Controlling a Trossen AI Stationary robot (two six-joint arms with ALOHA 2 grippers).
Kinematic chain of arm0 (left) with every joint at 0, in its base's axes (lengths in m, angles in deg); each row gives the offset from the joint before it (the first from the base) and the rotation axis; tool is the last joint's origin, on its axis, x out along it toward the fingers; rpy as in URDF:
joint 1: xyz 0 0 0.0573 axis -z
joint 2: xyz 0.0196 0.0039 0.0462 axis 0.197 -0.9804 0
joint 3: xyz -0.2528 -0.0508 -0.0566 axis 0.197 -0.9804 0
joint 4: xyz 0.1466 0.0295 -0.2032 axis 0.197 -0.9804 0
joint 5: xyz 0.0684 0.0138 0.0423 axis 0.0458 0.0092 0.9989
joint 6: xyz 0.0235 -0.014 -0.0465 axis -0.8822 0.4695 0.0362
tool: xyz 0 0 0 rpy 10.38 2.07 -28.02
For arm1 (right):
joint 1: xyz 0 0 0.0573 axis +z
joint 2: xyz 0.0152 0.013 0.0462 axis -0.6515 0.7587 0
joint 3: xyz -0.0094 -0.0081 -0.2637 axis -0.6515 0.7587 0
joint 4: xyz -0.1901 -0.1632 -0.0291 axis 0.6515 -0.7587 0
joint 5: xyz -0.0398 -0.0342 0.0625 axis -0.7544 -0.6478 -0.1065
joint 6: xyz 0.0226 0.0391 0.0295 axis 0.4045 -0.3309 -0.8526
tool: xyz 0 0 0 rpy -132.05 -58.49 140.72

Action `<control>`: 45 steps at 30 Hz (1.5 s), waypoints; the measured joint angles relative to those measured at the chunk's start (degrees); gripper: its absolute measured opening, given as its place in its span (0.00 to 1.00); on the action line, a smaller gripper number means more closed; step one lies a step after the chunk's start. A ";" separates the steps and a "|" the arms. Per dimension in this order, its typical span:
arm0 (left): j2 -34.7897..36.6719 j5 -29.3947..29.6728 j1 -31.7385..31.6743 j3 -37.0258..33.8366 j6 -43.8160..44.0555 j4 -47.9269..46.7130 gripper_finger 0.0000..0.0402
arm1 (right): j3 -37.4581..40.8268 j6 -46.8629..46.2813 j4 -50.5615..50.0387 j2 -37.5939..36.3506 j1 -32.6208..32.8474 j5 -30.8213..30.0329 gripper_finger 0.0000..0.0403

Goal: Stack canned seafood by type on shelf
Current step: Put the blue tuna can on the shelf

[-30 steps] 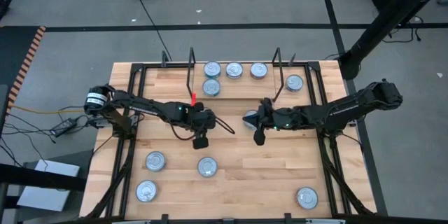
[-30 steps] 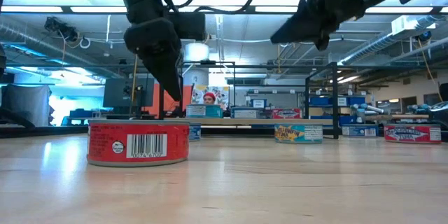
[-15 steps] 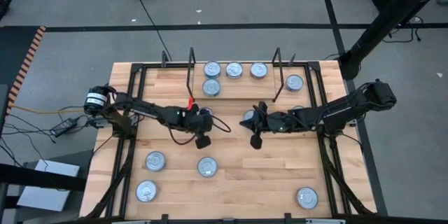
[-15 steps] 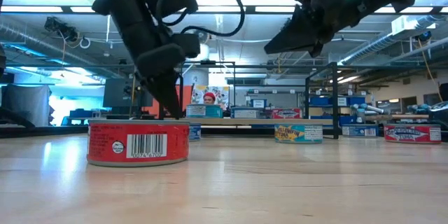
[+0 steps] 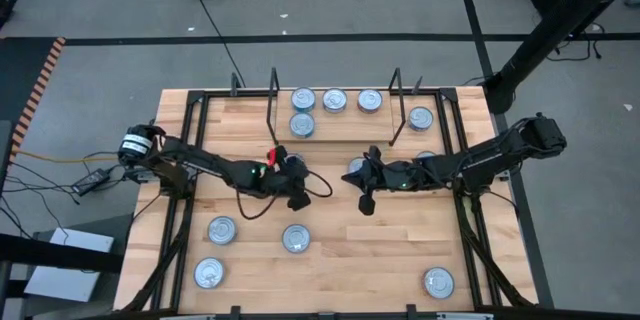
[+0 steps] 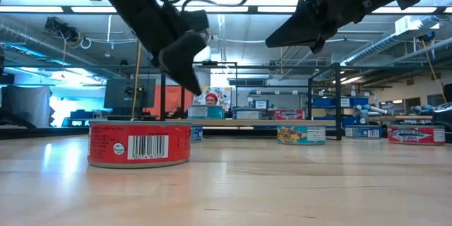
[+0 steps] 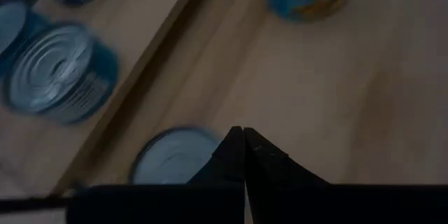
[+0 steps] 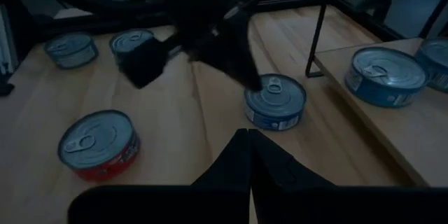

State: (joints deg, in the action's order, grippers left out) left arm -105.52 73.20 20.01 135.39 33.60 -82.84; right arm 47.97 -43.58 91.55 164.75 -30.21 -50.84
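The shelf (image 5: 335,120) is the raised board at the far edge between two black wire uprights. Several silver-lidded cans (image 5: 334,100) stand on it. A blue can (image 8: 275,101) sits on the table just in front of the shelf edge. My left gripper (image 6: 194,88) hangs shut above that can, slanting down toward the table's right, clear of its lid (image 7: 171,157). My right gripper (image 5: 350,174) is shut in the air near the table's middle, pointing toward the left arm, with a teal can (image 6: 301,135) on the table below it.
A red can (image 5: 296,238) stands near the middle front. Two more cans (image 5: 221,228) (image 5: 208,272) stand front left and another can (image 5: 437,281) front right. One can (image 5: 421,118) stands right of the right upright. Black frame rails (image 5: 180,210) run along both table sides.
My left gripper has tipped and rolled. Its fingers pointed almost straight down a second ago and now slant toward the table's right, with the hand shifted a little toward the far edge. Its fingers stay shut and no can has moved.
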 joint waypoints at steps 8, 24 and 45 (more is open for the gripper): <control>-0.02 -1.40 -3.50 -1.20 0.64 -9.86 0.00 | 0.00 -3.66 1.38 0.02 0.49 -3.22 0.02; 0.07 -12.92 -1.38 -8.07 2.55 5.24 0.00 | 0.00 -2.41 9.41 0.02 2.55 -1.56 0.02; 7.18 -14.08 2.23 -9.64 3.10 15.82 0.00 | 0.00 -9.34 6.90 0.04 4.69 3.94 0.02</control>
State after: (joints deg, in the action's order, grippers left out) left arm -98.34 59.12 22.24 125.75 36.70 -67.02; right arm 47.97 -52.92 98.45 164.79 -25.52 -46.90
